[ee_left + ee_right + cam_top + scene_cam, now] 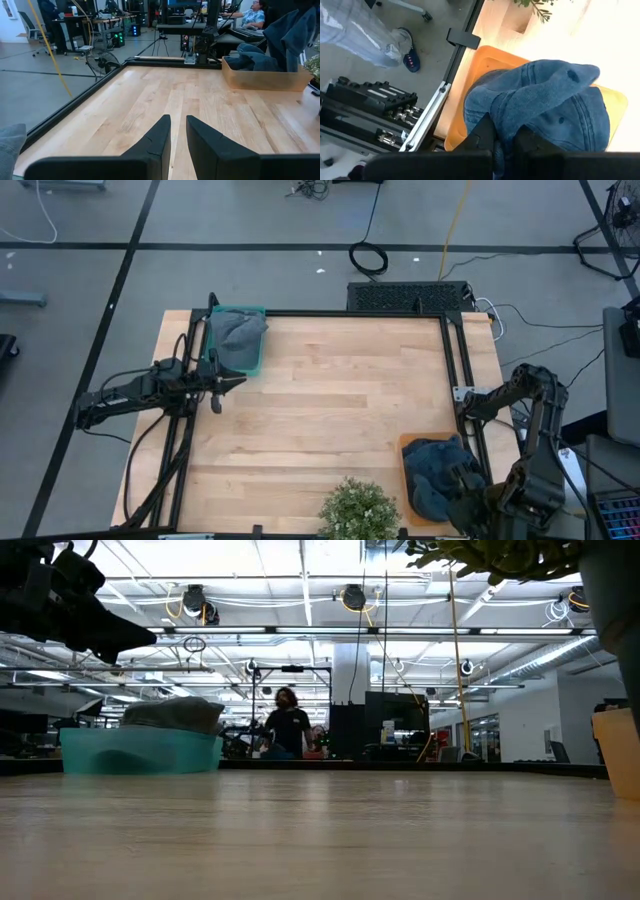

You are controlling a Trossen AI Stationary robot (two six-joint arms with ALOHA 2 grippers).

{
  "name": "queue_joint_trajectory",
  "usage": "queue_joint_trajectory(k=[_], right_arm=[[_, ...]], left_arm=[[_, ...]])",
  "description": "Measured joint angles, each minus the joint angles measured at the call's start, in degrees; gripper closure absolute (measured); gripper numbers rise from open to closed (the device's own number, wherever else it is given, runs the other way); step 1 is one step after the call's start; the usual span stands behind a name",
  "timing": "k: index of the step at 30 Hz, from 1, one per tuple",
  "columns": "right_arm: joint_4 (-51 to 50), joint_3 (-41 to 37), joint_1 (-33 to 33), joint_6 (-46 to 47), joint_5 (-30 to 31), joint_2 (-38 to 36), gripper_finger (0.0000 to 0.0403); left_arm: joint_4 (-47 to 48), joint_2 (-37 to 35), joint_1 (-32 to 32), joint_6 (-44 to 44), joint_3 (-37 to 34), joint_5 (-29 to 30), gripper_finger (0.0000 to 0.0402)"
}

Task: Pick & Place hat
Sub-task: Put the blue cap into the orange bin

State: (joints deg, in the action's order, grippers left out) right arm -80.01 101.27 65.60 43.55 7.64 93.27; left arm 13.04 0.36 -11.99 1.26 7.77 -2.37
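Dark fingers of the right gripper (502, 145) sit nearest the lens, pinched together on a fold of the blue denim cap (545, 105), which hangs crumpled over the orange bin (470, 130) at about five o'clock on the table (330, 400). Judging from this hold, the cloth should be moved slowly, since a thin pinch of soft fabric may slip. The cap is limp, faded blue, with eyelets showing. At nine o'clock the left gripper (177, 137) hangs over bare wood, fingers slightly apart and empty, beside a teal bin (240, 340) holding grey cloth (238, 330).
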Motion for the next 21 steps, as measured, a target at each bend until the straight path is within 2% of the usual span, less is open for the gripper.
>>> queue_joint_trajectory(k=[4,16,21], right_arm=[[-0.4,-0.8,0.0,2.8,0.3,-0.1,0.0397],[4.1,-10.3,0.0,4.4,0.1,0.0,0.0397],[3.8,-11.7,-0.4,11.2,1.5,0.0,0.0379]], left_arm=[[0.0,0.0,0.0,0.0,0.0,0.0,0.0334],[0.0,0.0,0.0,0.0,0.0,0.0,0.0334],[0.0,0.0,0.0,0.0,0.0,0.0,0.0334]])
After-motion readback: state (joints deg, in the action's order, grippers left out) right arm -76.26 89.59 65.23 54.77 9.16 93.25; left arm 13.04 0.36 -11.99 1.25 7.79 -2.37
